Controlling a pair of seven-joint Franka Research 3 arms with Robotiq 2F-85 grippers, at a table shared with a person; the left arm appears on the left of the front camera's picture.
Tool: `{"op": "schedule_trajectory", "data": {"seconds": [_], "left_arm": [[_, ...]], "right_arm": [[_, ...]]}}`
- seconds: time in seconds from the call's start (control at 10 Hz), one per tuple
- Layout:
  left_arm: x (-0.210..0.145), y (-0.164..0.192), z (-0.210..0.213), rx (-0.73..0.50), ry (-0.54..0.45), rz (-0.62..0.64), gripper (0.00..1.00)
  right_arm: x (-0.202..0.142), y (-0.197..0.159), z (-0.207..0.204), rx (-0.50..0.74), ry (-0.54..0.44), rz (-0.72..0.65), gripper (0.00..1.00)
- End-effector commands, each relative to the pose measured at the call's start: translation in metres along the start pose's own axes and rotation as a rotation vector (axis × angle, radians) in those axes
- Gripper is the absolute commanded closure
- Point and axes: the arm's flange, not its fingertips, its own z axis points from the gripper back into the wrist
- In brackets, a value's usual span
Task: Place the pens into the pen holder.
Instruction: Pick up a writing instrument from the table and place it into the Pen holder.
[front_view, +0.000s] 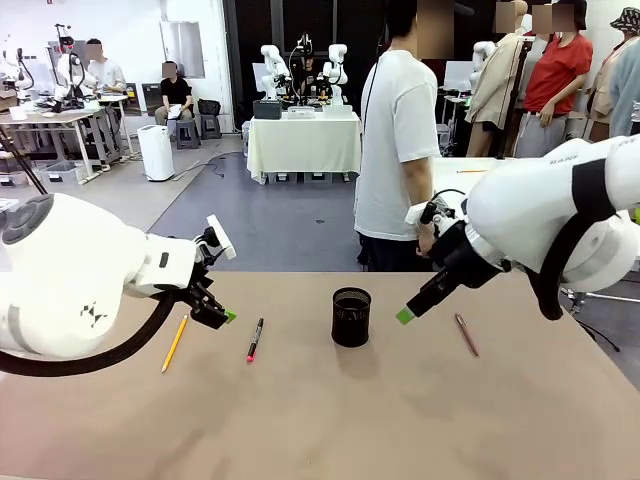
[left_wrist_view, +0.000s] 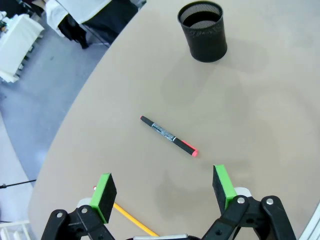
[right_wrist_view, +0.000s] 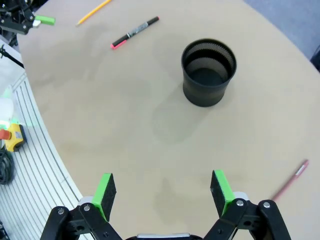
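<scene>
Where right wrist looks, maroon pen (right_wrist_view: 290, 181) lies.

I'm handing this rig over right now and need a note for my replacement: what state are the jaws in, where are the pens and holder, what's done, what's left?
Left gripper: jaws open, empty, hovering over the tan table near the yellow-orange pencil-like pen.
Right gripper: jaws open, empty, hovering near the black mesh cylindrical pen holder and the dark maroon pen.
The black pen with pink-red tip lies between pencil and holder. All three pens lie flat on the table; the holder stands upright, empty.
Done: nothing placed.
Left: all three pens.
</scene>
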Motion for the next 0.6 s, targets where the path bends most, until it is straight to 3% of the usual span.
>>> {"op": "schedule_trajectory", "data": {"seconds": [0.0, 0.5], "left_arm": [[0.0038, -0.0079, -0.0032, 0.004, 0.016, 0.015, 0.0], [0.0038, -0.0079, -0.0032, 0.004, 0.016, 0.015, 0.0]], "right_arm": [[0.0, -0.007, -0.004, 0.048, -0.057, 0.041, 0.0], [0.0006, -0.0023, 0.0025, 0.008, -0.021, 0.009, 0.0]]}}
